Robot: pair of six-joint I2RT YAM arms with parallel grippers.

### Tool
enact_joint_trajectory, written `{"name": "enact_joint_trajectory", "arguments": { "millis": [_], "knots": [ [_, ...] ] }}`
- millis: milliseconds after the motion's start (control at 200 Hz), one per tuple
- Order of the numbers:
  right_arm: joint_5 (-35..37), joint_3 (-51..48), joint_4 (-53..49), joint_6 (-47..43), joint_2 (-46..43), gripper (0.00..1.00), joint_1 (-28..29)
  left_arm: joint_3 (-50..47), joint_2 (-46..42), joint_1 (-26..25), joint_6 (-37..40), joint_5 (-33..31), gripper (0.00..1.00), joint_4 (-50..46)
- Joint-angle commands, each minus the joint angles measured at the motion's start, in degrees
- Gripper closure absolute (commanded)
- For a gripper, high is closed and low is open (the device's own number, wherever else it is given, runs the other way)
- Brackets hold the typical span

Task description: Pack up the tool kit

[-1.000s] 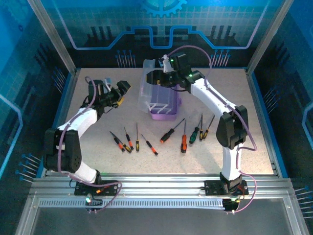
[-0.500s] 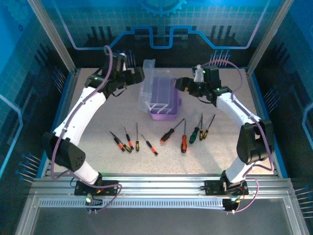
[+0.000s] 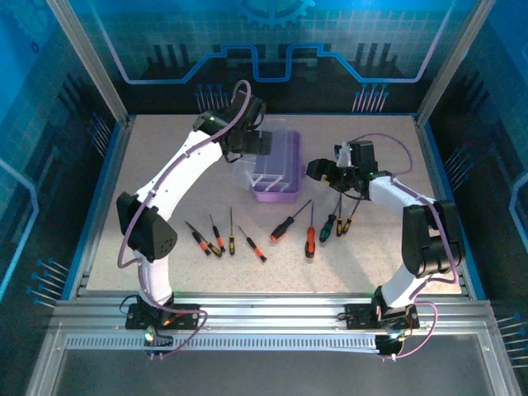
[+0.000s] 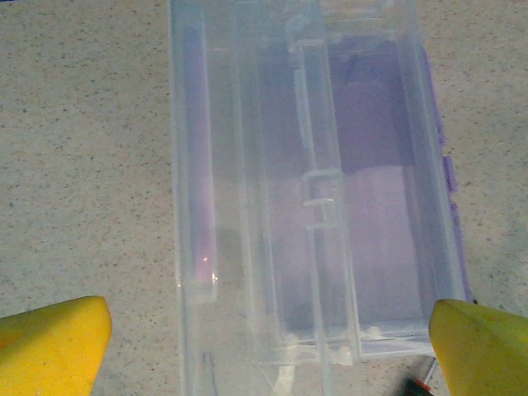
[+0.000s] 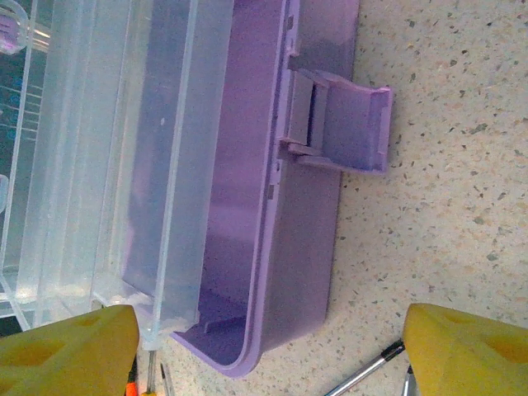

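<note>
The tool kit's purple case (image 3: 277, 183) stands open mid-table, its clear lid (image 3: 247, 162) tipped up on the left side. My left gripper (image 3: 255, 143) hovers over the lid's far end, open; in the left wrist view its yellow fingertips (image 4: 51, 346) stand either side of the lid (image 4: 247, 206) and purple case (image 4: 371, 198). My right gripper (image 3: 317, 170) is open just right of the case, apart from it; the right wrist view shows the case wall (image 5: 305, 247) and its latch (image 5: 340, 128). Several screwdrivers (image 3: 310, 234) lie in front.
The screwdrivers form two loose groups, orange-black ones on the left (image 3: 216, 238) and red, green and black ones on the right (image 3: 330, 224), under my right forearm. Metal frame posts (image 3: 91, 66) and blue walls ring the table (image 3: 165, 272).
My left arm swung from the table's left side to above the case lid. My right gripper left the case, drew back to its right and opened wider.
</note>
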Motion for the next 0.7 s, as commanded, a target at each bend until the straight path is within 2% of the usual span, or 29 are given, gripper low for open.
{"name": "enact_joint_trajectory", "arguments": {
  "millis": [0, 365, 695],
  "knots": [
    [-1.1, -1.0, 3.4, 0.0, -0.3, 0.15, -0.8, 2.5, 1.7, -0.4, 1.8, -3.7, 0.01, -4.6],
    [-1.2, 0.8, 4.1, 1.3, 3.8, 0.23, 0.3, -0.7, 2.6, -0.4, 2.0, 0.6, 0.01, -2.1],
    [0.3, 5.2, 2.4, 1.0, 8.1, 0.25, 3.3, -8.0, -1.5, -0.2, 2.4, 1.4, 0.12, 3.2]
  ]
}}
